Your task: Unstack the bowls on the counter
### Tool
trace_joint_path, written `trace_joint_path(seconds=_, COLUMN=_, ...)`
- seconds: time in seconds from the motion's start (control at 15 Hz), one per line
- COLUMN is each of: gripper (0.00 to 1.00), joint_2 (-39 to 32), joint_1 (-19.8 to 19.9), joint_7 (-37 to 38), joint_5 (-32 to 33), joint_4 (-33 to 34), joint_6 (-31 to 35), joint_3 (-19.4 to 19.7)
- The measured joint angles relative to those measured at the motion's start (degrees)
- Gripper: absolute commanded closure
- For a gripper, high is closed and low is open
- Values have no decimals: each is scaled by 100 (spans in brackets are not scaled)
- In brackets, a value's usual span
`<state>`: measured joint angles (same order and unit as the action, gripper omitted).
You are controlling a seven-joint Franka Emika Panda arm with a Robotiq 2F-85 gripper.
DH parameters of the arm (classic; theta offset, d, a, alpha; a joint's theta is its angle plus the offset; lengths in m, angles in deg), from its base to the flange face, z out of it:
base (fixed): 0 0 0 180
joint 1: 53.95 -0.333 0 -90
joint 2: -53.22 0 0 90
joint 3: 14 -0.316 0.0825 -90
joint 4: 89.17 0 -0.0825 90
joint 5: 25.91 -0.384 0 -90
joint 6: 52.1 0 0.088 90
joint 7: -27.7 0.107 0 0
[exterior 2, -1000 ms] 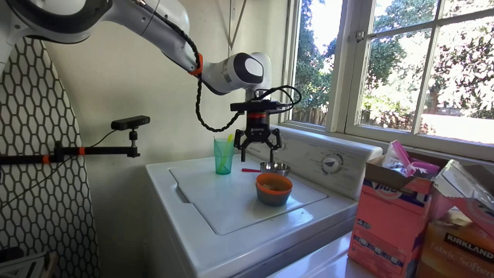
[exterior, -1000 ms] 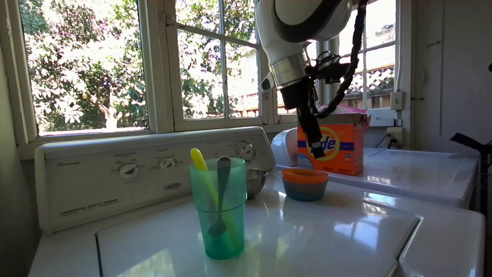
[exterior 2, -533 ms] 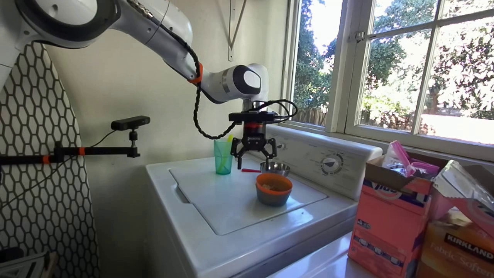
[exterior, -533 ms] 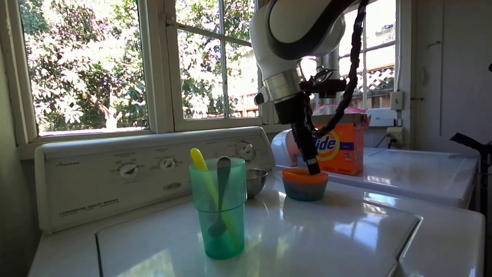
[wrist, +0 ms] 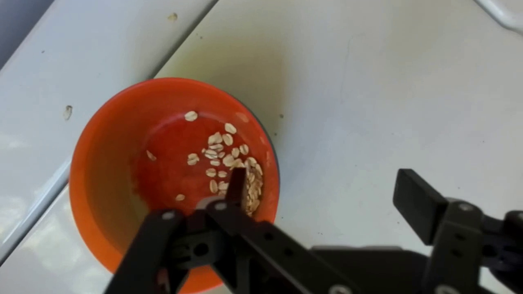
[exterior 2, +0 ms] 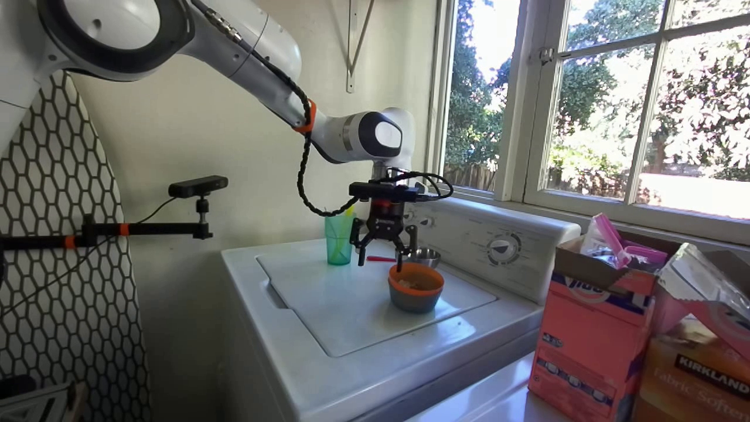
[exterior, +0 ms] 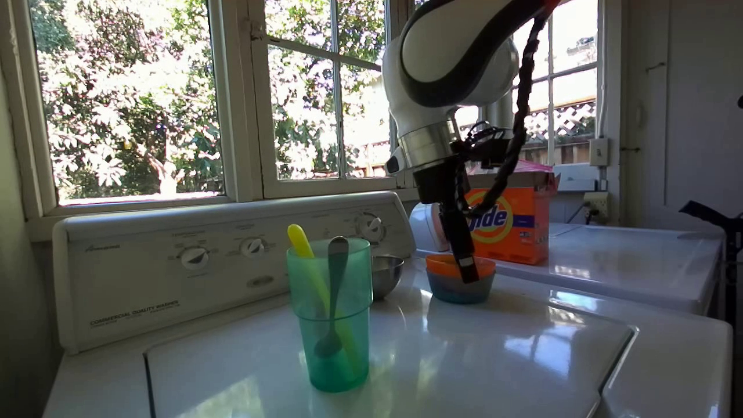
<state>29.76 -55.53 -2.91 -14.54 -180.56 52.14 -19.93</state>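
The orange bowl (exterior: 441,266) sits nested on top of a stack on the white counter (exterior 2: 328,305). It also shows in the other exterior view (exterior 2: 404,275) and the wrist view (wrist: 171,163), with oat flakes inside. Beneath it is a grey bowl (exterior 2: 413,302), bluish towards its base; I cannot tell a separate blue bowl apart. My gripper (exterior 2: 381,264) is open and empty above the counter, beside the stack. In the wrist view my gripper (wrist: 325,194) has one finger over the bowl's oat-covered side and the other over bare counter. Contact with the rim cannot be told.
A green cup (exterior: 331,366) holding a yellow and a dark spoon stands on the counter. A metal bowl (exterior: 388,276) with a red handle (exterior 2: 381,258) is behind the stack by the knob panel (exterior: 226,255). A detergent box (exterior: 516,232) stands on the neighbouring white top (exterior: 627,255).
My gripper has come down from well above the stack to about rim height in view, shifting slightly to the side. It stays open. The bowls have not moved.
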Motion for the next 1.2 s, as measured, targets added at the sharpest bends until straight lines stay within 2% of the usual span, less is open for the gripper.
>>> trace_joint_path(seconds=0.27, gripper=13, joint_2=-21, joint_1=161, joint_7=-94, joint_5=-387, joint_4=13, joint_6=6, joint_3=6)
trace_joint_path(seconds=0.53, gripper=22, joint_2=-25, joint_1=258, joint_7=-106, joint_5=-547, joint_4=50, joint_6=6, joint_3=9)
trace_joint_path(seconds=0.67, gripper=51, joint_2=-29, joint_1=267, joint_7=-106, joint_5=-571, joint_4=77, joint_6=6, joint_3=9)
trace_joint_path(seconds=0.8, gripper=68, joint_2=-33, joint_1=267, joint_7=-106, joint_5=-584, joint_4=95, joint_6=6, joint_3=7)
trace_joint_path(seconds=0.93, gripper=82, joint_2=-35, joint_1=267, joint_7=-106, joint_5=-593, joint_4=109, joint_6=6, joint_3=7)
trace_joint_path(seconds=1.07, gripper=86, joint_2=-35, joint_1=267, joint_7=-106, joint_5=-595, joint_4=120, joint_6=7, joint_3=7)
trace_joint_path(seconds=1.2, gripper=96, joint_2=-35, joint_1=267, joint_7=-106, joint_5=-596, joint_4=128, joint_6=10, joint_3=7)
